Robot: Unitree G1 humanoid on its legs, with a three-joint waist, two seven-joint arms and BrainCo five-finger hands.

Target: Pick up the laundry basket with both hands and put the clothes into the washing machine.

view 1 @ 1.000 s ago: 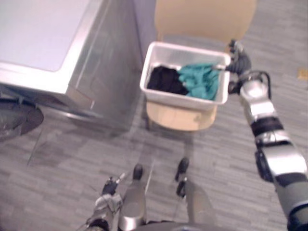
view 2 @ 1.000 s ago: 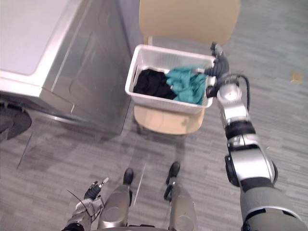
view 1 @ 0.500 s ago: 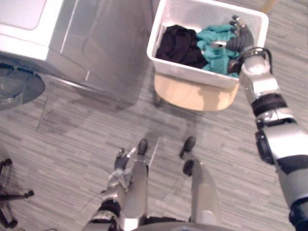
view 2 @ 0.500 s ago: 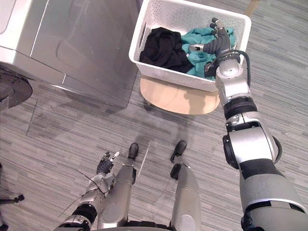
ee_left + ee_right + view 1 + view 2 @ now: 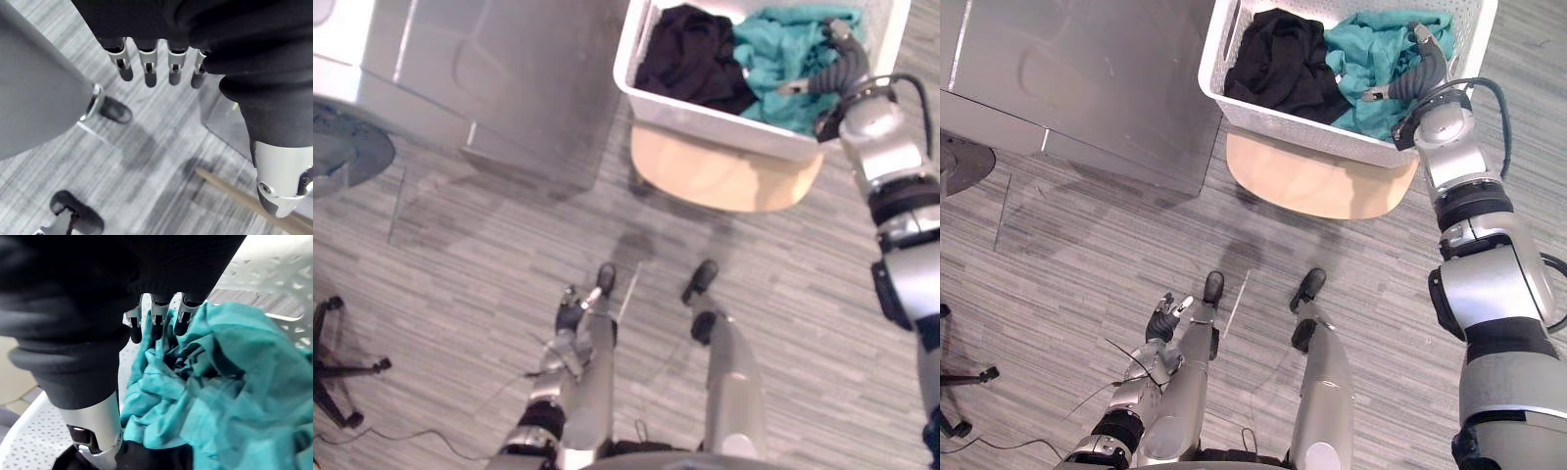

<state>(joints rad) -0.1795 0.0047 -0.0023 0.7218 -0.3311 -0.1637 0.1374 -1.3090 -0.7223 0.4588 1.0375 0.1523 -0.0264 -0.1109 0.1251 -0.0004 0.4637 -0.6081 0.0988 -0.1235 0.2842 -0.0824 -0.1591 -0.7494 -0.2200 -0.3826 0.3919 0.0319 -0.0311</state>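
Over the laundry basket (image 5: 1283, 129), right hand (image 5: 1419, 74) rests relaxed, parted fingers on the teal garment (image 5: 1373, 39) beside the black one (image 5: 1278, 59); left hand (image 5: 1163, 319) hangs slack-fingered, well below.

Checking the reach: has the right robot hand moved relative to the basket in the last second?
Yes. The right robot hand went from the laundry basket's right rim inward, over the teal clothes.

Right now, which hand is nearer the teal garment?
Right. The right hand is inside the laundry basket, directly over the teal garment; the left hand hangs low over the floor, well away from the basket.
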